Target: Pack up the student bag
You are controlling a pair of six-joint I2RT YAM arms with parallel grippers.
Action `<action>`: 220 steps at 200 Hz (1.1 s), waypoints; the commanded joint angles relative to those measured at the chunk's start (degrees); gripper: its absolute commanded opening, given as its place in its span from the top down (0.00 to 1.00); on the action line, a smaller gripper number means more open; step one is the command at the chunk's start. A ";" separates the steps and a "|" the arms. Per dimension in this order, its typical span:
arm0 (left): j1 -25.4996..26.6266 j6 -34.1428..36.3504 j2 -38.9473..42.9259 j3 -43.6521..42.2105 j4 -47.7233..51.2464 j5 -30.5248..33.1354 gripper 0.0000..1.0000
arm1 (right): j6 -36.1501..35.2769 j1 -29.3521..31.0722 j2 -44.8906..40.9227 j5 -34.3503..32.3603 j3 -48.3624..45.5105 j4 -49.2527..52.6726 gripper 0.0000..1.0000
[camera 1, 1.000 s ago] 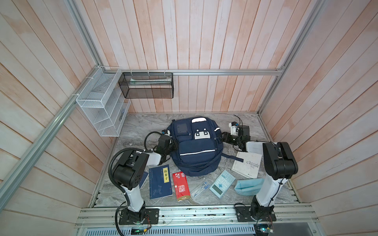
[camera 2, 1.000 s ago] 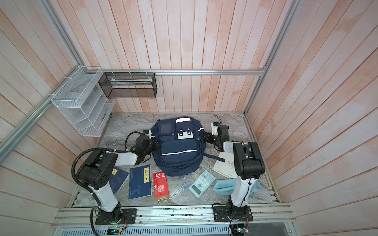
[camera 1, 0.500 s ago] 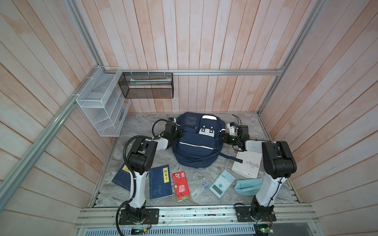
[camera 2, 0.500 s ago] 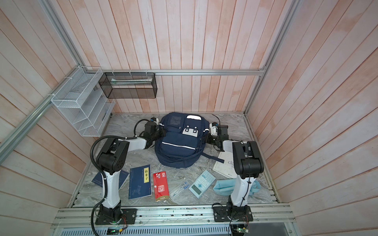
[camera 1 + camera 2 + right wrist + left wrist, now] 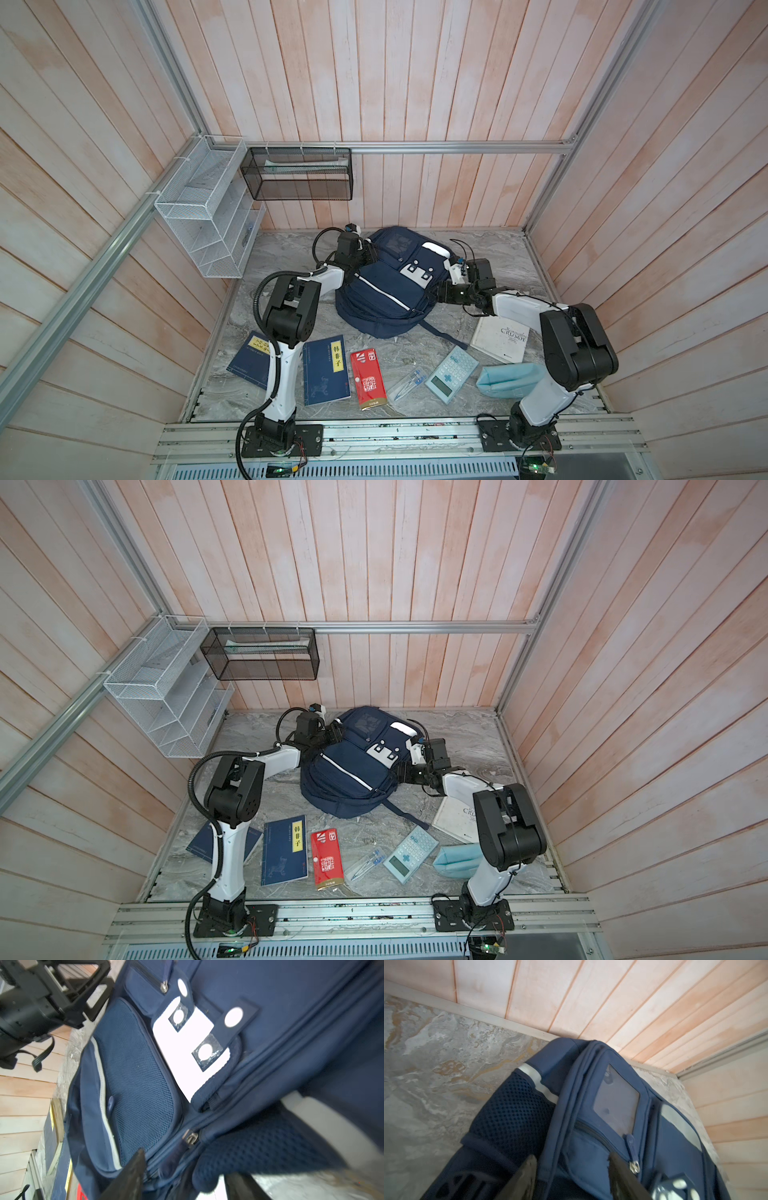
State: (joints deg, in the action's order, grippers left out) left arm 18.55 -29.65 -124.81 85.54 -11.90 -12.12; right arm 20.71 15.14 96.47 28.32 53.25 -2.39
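Note:
The navy student bag (image 5: 386,291) (image 5: 349,775) lies tilted at the back of the table, its top near the rear wall, white patch (image 5: 182,1047) facing up. My left gripper (image 5: 368,255) (image 5: 334,733) is at the bag's upper left edge. In the left wrist view the gripper (image 5: 571,1161) stands open, with the bag's piped seam and front pocket (image 5: 583,1159) between the fingers (image 5: 529,1165). My right gripper (image 5: 440,291) (image 5: 401,771) is at the bag's right side. It is open (image 5: 185,1167) around a zipper pull (image 5: 191,1138) and padded strap.
In front of the bag lie two dark blue books (image 5: 326,370) (image 5: 251,359), a red packet (image 5: 368,380), bagged pens (image 5: 407,382), a calculator (image 5: 451,374), a light-blue pouch (image 5: 509,380) and a white book (image 5: 500,338). A white wire rack (image 5: 208,220) and black mesh basket (image 5: 299,178) hang on the walls.
The bag has slid back toward the rear wall and turned aslant. The right gripper edged forward; the left one moved back with the bag, and its jaws now stand wider.

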 commanded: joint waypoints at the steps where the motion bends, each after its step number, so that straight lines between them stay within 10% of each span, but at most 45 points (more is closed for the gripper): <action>1: -0.75 1.43 10.01 -5.60 0.39 -2.52 0.34 | -1.25 -2.49 -2.53 -1.26 1.04 4.34 0.38; 83: 4.97 -2.05 40.65 -45.19 2.78 -0.88 0.49 | 0.23 -9.30 11.61 -3.11 11.67 2.86 0.35; 108: 6.51 -3.24 39.66 -48.71 0.93 0.29 0.52 | -0.46 -9.41 16.00 -1.88 13.36 3.47 0.48; 154: 4.64 -2.08 26.02 -40.77 -4.34 -3.45 0.69 | -0.32 -7.64 11.93 0.26 6.70 1.63 0.76; 220: -1.43 2.44 18.51 -25.54 0.63 -2.20 0.70 | -1.76 0.68 4.09 -0.89 0.42 5.74 0.78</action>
State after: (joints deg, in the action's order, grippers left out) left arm 18.72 -30.35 -104.12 54.68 -13.02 -14.33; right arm 20.67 11.86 103.13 25.78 54.87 -0.91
